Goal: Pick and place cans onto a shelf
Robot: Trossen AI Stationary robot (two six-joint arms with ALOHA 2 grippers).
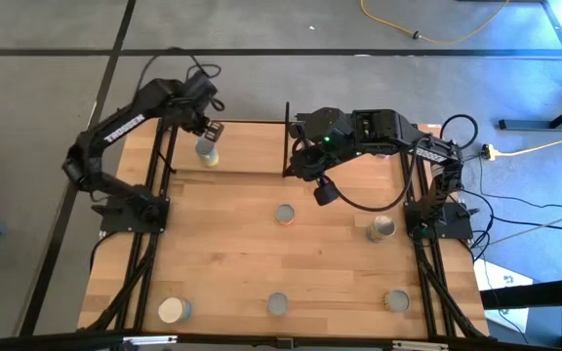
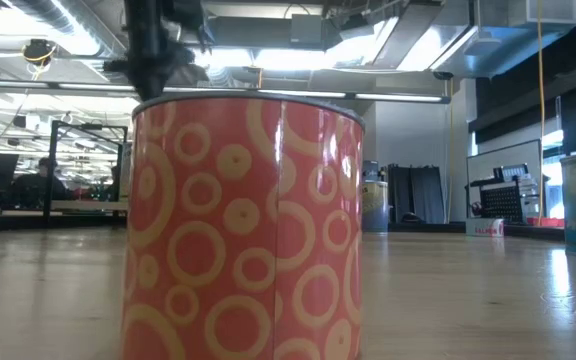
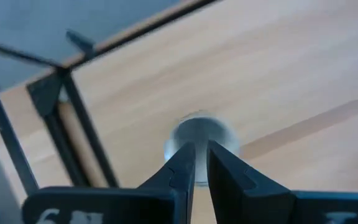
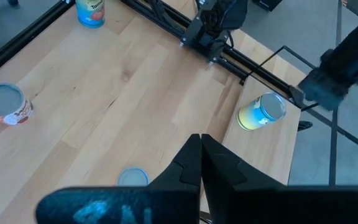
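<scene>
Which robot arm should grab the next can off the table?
Probably the right. The right hand hovers close to the middle can, while the left hand is away over the shelf.

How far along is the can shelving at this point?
Done: one can stands on the shelf. In hand: nothing visibly held; the left gripper hovers just above that can, and the right gripper is shut and empty over the table. Left: five more cans stand on the table.

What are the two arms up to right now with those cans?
Left pincer over the can on the shelf, not gripping. Right pincer shut, empty, mid-table. Five cans left on the table.
</scene>
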